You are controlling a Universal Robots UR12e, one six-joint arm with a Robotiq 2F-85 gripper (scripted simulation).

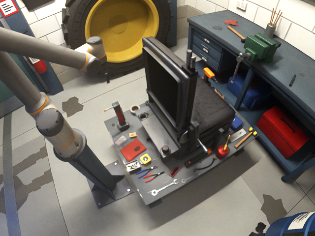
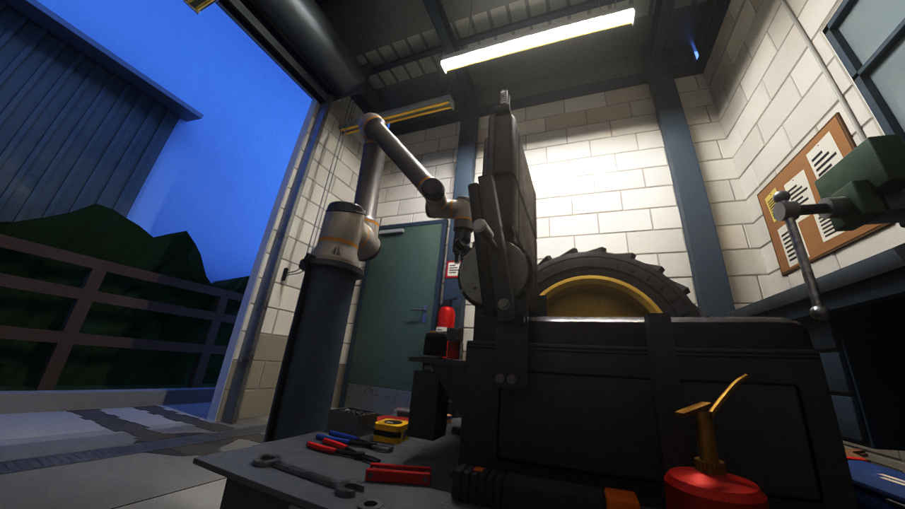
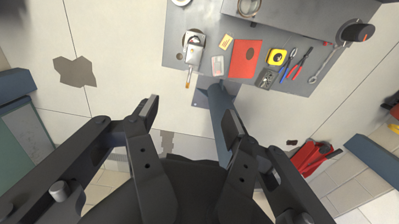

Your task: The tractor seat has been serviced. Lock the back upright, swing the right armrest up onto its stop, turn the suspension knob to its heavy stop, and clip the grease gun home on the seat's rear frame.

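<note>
The seat back (image 1: 166, 83) stands upright over the black seat cushion (image 1: 210, 106), with the right armrest (image 1: 190, 83) raised alongside it. The black suspension knob (image 1: 165, 148) with an orange mark sits on the base behind the back. The red grease gun (image 1: 120, 116) stands upright in a holder on the grey plate's left side, apart from the seat. My gripper (image 3: 188, 111) is open and holds nothing; it hangs high above the floor, left of the plate and in front of the big tyre (image 1: 117, 30).
The blue workbench (image 1: 254, 50) with a green vice (image 1: 260, 47) lines the right wall, a red toolbox (image 1: 282, 130) beneath it. Pliers (image 1: 150, 172), a spanner (image 1: 164, 188), a tape measure (image 1: 145, 159) and a red oil can (image 1: 222, 151) lie on the plate. My arm's pedestal (image 1: 84, 162) stands at the plate's left corner.
</note>
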